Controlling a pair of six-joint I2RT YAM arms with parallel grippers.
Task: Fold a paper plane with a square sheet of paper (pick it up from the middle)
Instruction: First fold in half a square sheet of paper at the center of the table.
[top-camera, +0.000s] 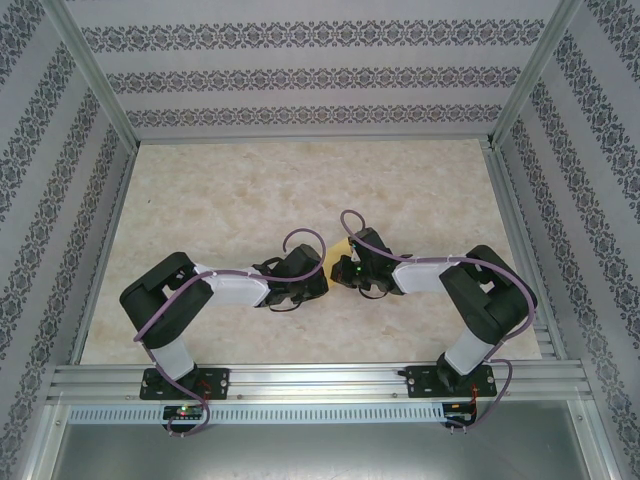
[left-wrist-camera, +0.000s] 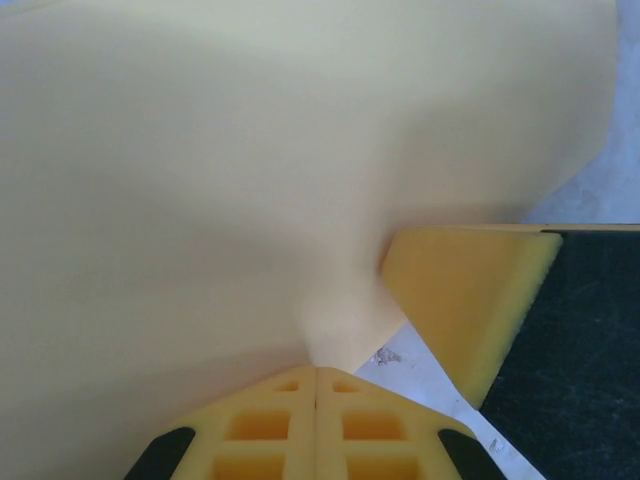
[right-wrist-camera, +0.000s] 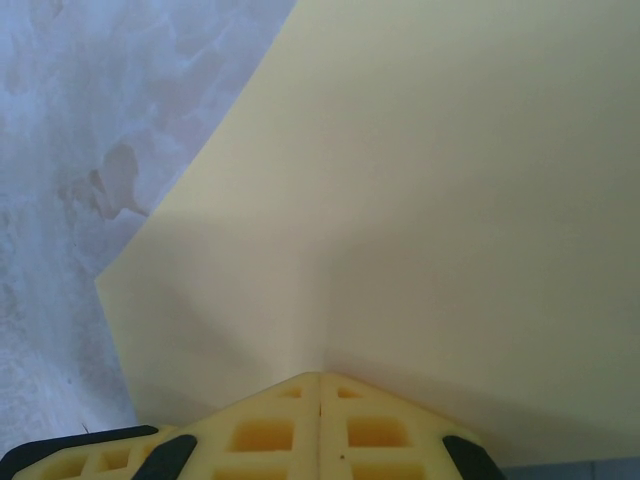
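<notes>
Two closed grips: left hand (left-wrist-camera: 316, 372) and right hand (right-wrist-camera: 320, 378), both tight on the square sheet of paper (right-wrist-camera: 450, 200).

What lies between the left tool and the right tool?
The square sheet of paper, in the top view. The wrist views show the left tool and right tool each shut on it.

A pale marbled tabletop (top-camera: 300, 190) lies inside a three-sided booth. The far wall (top-camera: 300, 75), left wall (top-camera: 45, 200) and right wall (top-camera: 595, 200) carry white wallpaper with dark ornamental stripes. Aluminium posts (top-camera: 95, 75) stand at the far corners. A grooved aluminium rail (top-camera: 320, 378) runs along the near edge. The light is soft and even.
</notes>
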